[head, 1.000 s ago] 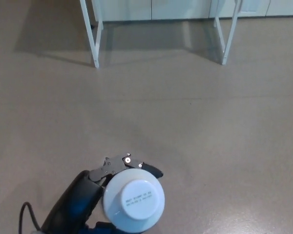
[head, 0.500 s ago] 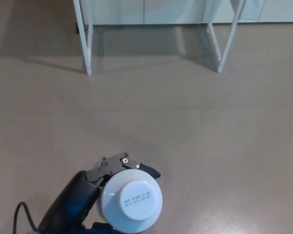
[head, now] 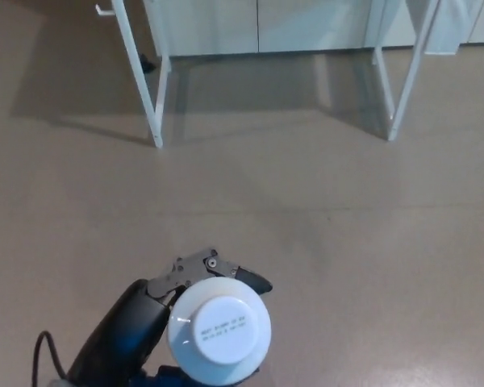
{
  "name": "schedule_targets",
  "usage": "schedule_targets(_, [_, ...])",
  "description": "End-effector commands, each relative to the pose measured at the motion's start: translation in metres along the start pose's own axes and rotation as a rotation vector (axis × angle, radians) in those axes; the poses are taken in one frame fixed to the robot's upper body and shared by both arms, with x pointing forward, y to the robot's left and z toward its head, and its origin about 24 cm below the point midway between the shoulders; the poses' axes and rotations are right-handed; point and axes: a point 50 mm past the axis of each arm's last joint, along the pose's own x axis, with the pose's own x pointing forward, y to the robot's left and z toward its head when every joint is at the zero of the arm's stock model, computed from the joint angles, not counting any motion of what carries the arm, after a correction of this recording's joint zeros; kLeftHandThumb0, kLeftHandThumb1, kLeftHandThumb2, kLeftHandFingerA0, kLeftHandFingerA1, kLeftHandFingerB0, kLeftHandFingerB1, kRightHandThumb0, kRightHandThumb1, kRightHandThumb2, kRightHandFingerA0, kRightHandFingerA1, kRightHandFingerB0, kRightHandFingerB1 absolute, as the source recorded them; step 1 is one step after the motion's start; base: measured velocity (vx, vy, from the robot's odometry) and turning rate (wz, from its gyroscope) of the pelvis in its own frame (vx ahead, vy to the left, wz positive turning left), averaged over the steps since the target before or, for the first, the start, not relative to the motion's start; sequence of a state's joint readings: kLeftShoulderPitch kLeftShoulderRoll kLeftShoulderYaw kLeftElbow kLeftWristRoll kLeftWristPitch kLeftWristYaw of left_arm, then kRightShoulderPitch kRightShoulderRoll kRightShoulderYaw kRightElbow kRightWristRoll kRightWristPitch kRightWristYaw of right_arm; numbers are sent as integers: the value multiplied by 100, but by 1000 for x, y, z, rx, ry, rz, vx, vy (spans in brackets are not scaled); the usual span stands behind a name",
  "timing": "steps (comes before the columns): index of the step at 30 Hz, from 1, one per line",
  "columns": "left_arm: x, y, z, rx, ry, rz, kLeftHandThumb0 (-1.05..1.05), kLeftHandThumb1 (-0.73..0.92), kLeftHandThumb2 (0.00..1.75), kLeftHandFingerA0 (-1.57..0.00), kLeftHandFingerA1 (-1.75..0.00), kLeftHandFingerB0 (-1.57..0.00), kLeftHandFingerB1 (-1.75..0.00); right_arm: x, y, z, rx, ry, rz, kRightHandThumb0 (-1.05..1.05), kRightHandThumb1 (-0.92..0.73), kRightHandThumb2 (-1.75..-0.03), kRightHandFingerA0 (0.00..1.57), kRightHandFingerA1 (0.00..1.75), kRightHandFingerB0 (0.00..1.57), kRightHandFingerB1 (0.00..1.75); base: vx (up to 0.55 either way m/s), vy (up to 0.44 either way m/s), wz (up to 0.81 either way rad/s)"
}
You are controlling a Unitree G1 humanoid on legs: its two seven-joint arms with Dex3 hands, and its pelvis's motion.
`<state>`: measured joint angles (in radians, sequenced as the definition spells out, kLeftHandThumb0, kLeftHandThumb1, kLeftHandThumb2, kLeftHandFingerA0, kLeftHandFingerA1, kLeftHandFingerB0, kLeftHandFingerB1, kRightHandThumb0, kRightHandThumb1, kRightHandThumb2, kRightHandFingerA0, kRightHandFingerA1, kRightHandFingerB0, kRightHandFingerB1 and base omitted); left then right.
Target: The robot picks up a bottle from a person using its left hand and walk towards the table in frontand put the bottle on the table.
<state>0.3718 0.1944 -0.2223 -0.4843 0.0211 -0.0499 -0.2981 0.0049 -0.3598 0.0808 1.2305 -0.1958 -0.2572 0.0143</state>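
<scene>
At the bottom of the head view my left hand is shut on a bottle. I look straight down on its round white cap, which has small dark print on it. The black fingers curl around the far side of the bottle. Ahead, at the top of the picture, stand the white legs of the table; its top is out of view. My right hand does not show.
A second pair of white table legs stands at the upper right. Behind the legs runs a pale wall or cabinet front. Brown floor stretches between me and the table.
The whole picture has shifted: the table legs now sit lower and larger in view, so the camera has moved toward the table. The hand still holds the bottle the same way.
</scene>
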Motion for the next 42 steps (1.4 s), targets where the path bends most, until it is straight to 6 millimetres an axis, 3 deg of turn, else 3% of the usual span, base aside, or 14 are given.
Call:
schedule_targets(1, [-1,2,2,1,-33,5,-24,82,66,-94,-121,-61,-97,-2,2,-6,0,23,17,-30,-71,-61,53,43,43,38,375,79,-27])
schedule_targets(7, [-2,1,0,-13,-22,7,-35,82,65,-96,-122,-63,-98,-2,3,-7,1,19,20,-30,-71,-62,51,43,43,37,474,191,-31])
schedule_targets(11, [-3,1,0,-6,-10,15,-25,78,70,-100,-112,-64,-95,-2,4,-7,-12,25,21,-31,-71,-62,53,43,44,37,566,221,-25])
schedule_targets(29, [-1,5,7,17,-46,33,-26,82,66,-98,-117,-65,-92,-1,3,-4,-10,17,25,-29,-72,-62,52,43,44,37,433,-98,8])
schedule_targets(42, [-8,0,9,9,-32,15,-23,79,69,-99,-114,-63,-95,-5,11,-16,22,56,36,-29,-70,-60,56,44,45,38,502,179,-35])
